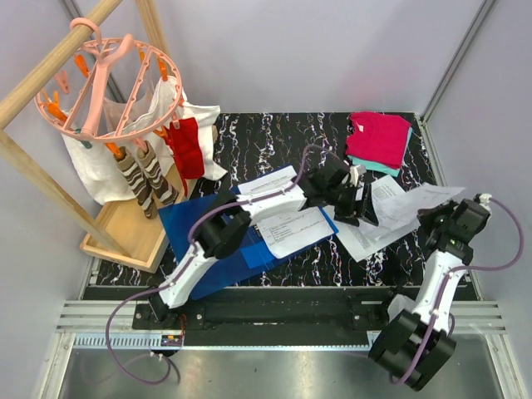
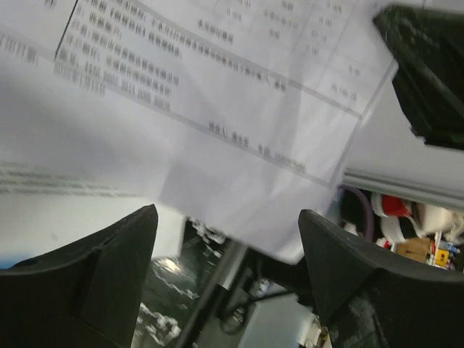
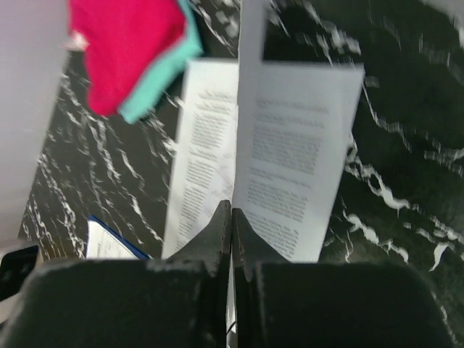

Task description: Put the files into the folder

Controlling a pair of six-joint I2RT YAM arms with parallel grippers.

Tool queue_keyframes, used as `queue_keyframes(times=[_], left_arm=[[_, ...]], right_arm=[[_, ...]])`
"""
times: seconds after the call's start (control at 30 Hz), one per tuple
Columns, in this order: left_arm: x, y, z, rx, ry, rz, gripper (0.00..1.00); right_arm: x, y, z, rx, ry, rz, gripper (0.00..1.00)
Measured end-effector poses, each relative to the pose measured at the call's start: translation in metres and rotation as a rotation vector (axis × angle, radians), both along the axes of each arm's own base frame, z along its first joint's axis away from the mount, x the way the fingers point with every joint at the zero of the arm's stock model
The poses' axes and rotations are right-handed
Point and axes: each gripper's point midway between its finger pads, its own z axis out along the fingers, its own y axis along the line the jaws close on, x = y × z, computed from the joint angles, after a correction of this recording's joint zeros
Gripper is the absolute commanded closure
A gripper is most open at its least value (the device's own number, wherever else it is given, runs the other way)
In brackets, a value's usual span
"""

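The blue folder [image 1: 204,245] lies on the marble table left of centre, with printed white sheets [image 1: 287,223] lying across its right part. More file sheets [image 1: 389,214] lie loose to the right. My left gripper [image 1: 363,206] hovers over these loose sheets. In the left wrist view it [image 2: 228,250] is open, with a printed sheet [image 2: 239,130] just beyond its fingertips and nothing between the jaws. My right gripper [image 1: 438,218] is at the loose sheets' right edge. In the right wrist view it [image 3: 232,212] is shut, pinching the edge of a sheet [image 3: 297,156].
Folded pink and teal clothes [image 1: 379,138] lie at the back right and show in the right wrist view [image 3: 130,54]. A wooden drying stand [image 1: 125,224] with a pink peg hanger [image 1: 108,79] and hanging laundry fills the left side. The table's front rail [image 1: 274,312] runs between the arm bases.
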Motion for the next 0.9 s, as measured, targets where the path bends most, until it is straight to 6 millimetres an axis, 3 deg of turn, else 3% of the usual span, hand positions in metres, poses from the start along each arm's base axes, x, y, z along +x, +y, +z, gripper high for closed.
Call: queue_keyframes(times=[0.1, 0.23, 0.33, 0.4, 0.5, 0.57, 0.63, 0.73, 0.8, 0.9], left_arm=[[-0.004, 0.014, 0.056, -0.077, -0.044, -0.017, 0.16], [-0.011, 0.056, 0.162, -0.22, -0.198, -0.011, 0.16], [-0.02, 0.108, 0.224, -0.303, -0.341, 0.017, 0.16], [-0.023, 0.148, 0.244, -0.324, -0.424, 0.062, 0.16], [-0.017, 0.211, 0.237, -0.275, -0.498, 0.176, 0.16], [-0.004, 0.256, 0.214, -0.176, -0.529, 0.299, 0.16], [0.002, 0.298, 0.182, -0.046, -0.559, 0.422, 0.15], [-0.009, 0.342, 0.153, 0.095, -0.602, 0.522, 0.14], [-0.017, 0.368, 0.152, 0.151, -0.65, 0.588, 0.13], [-0.02, 0.393, 0.167, 0.172, -0.722, 0.68, 0.14]], right_arm=[[0.006, -0.007, 0.055, -0.119, -0.107, 0.008, 1.0], [0.017, 0.001, 0.114, -0.202, -0.231, 0.064, 1.0], [0.037, 0.031, 0.139, -0.21, -0.281, 0.199, 1.0], [0.054, 0.066, 0.152, -0.202, -0.305, 0.343, 1.0], [0.073, 0.126, 0.164, -0.18, -0.331, 0.569, 1.0], [0.081, 0.176, 0.173, -0.161, -0.359, 0.752, 1.0], [0.08, 0.223, 0.177, -0.142, -0.383, 0.918, 1.0], [0.066, 0.287, 0.178, -0.09, -0.413, 1.142, 1.0], [0.051, 0.325, 0.181, 0.004, -0.452, 1.285, 1.0], [0.042, 0.351, 0.188, 0.171, -0.535, 1.382, 1.0]])
